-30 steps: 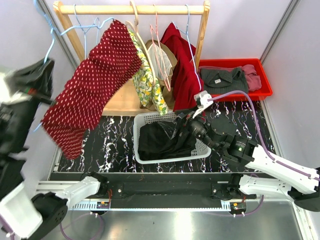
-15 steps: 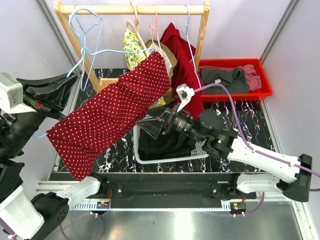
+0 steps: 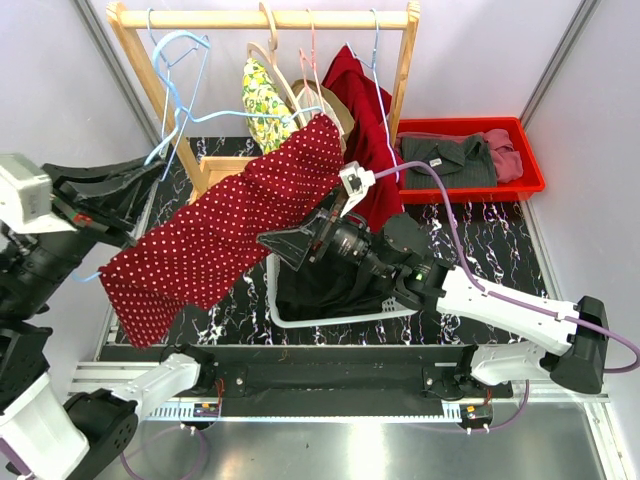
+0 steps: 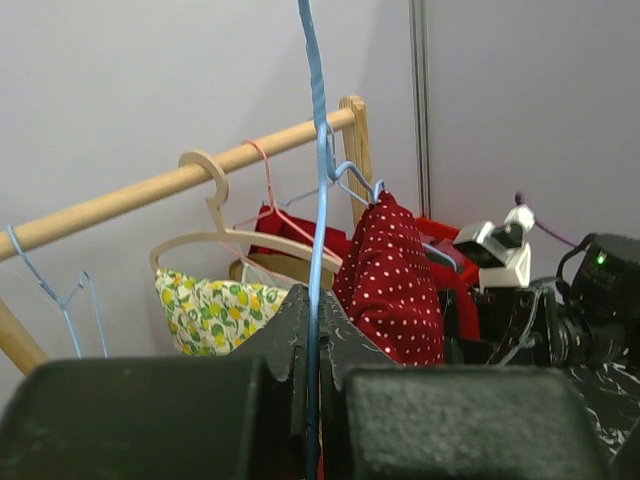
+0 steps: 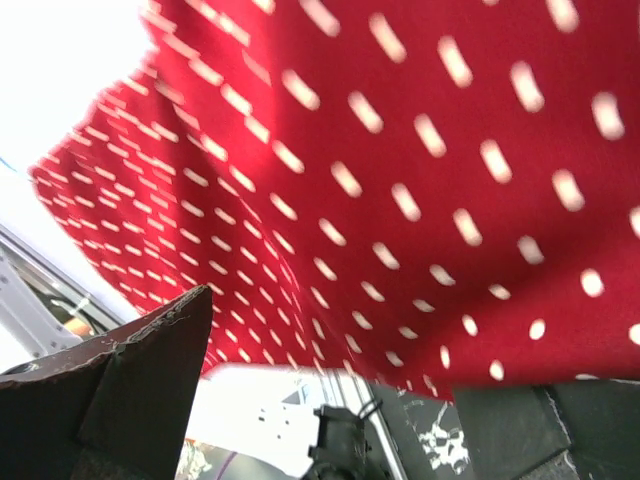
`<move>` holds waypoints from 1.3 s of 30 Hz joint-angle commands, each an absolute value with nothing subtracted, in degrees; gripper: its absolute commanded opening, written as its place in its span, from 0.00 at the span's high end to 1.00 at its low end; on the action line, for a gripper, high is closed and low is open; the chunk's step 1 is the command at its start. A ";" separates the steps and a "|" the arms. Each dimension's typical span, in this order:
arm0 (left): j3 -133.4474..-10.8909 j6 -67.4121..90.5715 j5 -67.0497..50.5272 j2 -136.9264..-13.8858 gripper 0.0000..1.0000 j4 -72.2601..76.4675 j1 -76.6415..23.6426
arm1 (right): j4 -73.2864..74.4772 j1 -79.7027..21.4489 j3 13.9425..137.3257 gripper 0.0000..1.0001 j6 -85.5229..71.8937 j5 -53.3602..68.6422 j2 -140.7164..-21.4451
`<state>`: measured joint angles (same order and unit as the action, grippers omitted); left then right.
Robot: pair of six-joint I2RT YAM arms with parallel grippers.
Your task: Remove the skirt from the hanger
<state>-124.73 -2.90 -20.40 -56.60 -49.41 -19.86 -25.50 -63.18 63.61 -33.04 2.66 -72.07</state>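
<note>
The red skirt with white dots (image 3: 225, 225) hangs slanted from near the rack down to the left edge of the table. Its top end sits on a light blue wire hanger (image 3: 175, 85). My left gripper (image 3: 150, 172) is shut on the hanger's blue wire (image 4: 318, 300); the skirt (image 4: 395, 285) shows just right of that wire. My right gripper (image 3: 290, 245) is open under the skirt's upper half. In the right wrist view the skirt (image 5: 400, 170) fills the frame above the open gripper (image 5: 340, 400), with cloth between the fingers (image 5: 130, 390).
The wooden rack (image 3: 265, 18) holds a lemon-print garment (image 3: 262, 100), a red garment (image 3: 365, 140) and several bare hangers. A white basket (image 3: 275, 250) with dark clothes stands below my right arm. A red bin (image 3: 470, 128) of clothes is at the back right.
The skirt's top end has swung right, off the rack side, and now hangs slanted. My right gripper rose from the basket and moved left under the skirt. My left gripper has lowered, still holding the hanger.
</note>
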 commanded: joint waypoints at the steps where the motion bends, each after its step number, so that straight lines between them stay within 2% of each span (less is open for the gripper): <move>1: -120.24 -1.93 -21.80 -54.32 1.00 -44.30 -19.60 | -31.73 -63.46 66.71 0.00 -30.77 1.85 -70.76; 7: -118.04 -2.55 -21.44 -53.00 1.00 -44.30 -19.60 | -32.34 -63.54 65.13 0.01 -28.30 -2.02 -68.56; 10: -117.95 -2.11 -21.53 -53.00 1.00 -44.30 -19.60 | -33.31 -63.54 65.12 0.13 -28.56 -1.85 -69.52; 11: -117.86 -2.20 -21.53 -53.00 1.00 -44.30 -19.60 | -33.22 -63.46 65.30 0.29 -28.65 -1.76 -70.04; 12: -117.69 -2.28 -21.45 -53.00 1.00 -44.30 -19.60 | -32.96 -63.54 65.56 0.38 -28.65 -1.50 -70.22; 13: -117.60 -2.29 -21.27 -53.00 1.00 -44.30 -19.60 | -32.61 -63.46 66.18 0.64 -28.65 -1.49 -70.49; 14: -117.42 -2.37 -21.36 -52.82 1.00 -44.30 -19.60 | -32.17 -63.54 66.53 0.83 -28.48 -1.67 -70.49; 15: -117.42 -2.20 -21.36 -52.65 1.00 -44.30 -19.51 | -31.38 -63.46 66.71 0.97 -28.48 -3.06 -70.49; 16: -117.07 -2.11 -21.36 -52.56 1.00 -44.38 -19.51 | -31.12 -63.46 66.80 1.00 -28.22 -3.60 -70.23; 21: -112.08 -1.76 -19.69 -50.89 1.00 -44.47 -18.81 | -25.00 -63.54 71.35 1.00 -24.61 0.17 -68.82; 25: -105.92 -2.90 -13.03 -50.01 1.00 -43.86 -18.81 | -14.52 -63.72 87.95 1.00 -23.73 13.06 -71.45; 30: -100.29 -4.66 -5.29 -50.01 1.00 -41.84 -18.81 | -7.22 -65.47 100.70 1.00 -21.89 18.72 -71.20; 39: -99.23 -4.48 4.91 -49.58 1.00 -42.10 -18.81 | -0.01 -65.92 102.22 1.00 -17.94 22.24 -60.32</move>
<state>-99.59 -3.57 -3.57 -51.03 -46.28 -19.07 -3.14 -65.43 100.07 -21.17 19.09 -65.84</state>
